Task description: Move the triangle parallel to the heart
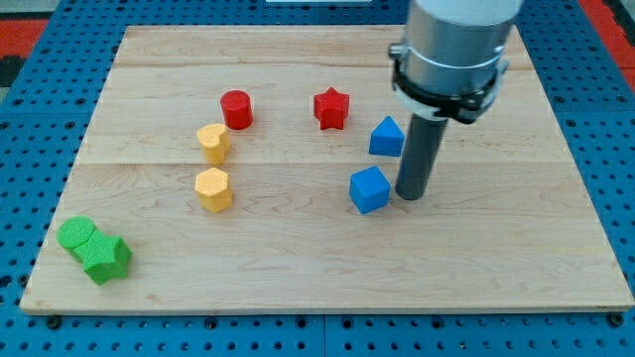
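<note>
Green blocks (94,250) nearest; blue triangle (386,137) just up-left of my tip (410,196).

Bright, even overhead light; worktop (298,248) shows no glare. Soft short shadows sit under the blocks. Mild blur overall, arm's grey cylinder (451,40) cropped at view's top.
</note>
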{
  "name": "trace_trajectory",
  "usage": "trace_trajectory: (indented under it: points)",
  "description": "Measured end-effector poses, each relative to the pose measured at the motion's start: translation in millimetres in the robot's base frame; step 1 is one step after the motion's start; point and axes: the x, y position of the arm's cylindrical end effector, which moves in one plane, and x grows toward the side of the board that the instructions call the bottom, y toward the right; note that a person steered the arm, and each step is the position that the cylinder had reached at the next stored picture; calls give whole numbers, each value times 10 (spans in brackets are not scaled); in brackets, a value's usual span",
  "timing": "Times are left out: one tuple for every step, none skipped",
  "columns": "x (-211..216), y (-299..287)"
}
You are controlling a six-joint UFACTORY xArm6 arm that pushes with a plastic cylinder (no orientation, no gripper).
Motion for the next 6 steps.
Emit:
trace_trajectory:
  points:
    - [0,-39]
    - [-71,38]
    - [-429,384]
    - [-869,572]
    - [-843,632]
    - [-800,235]
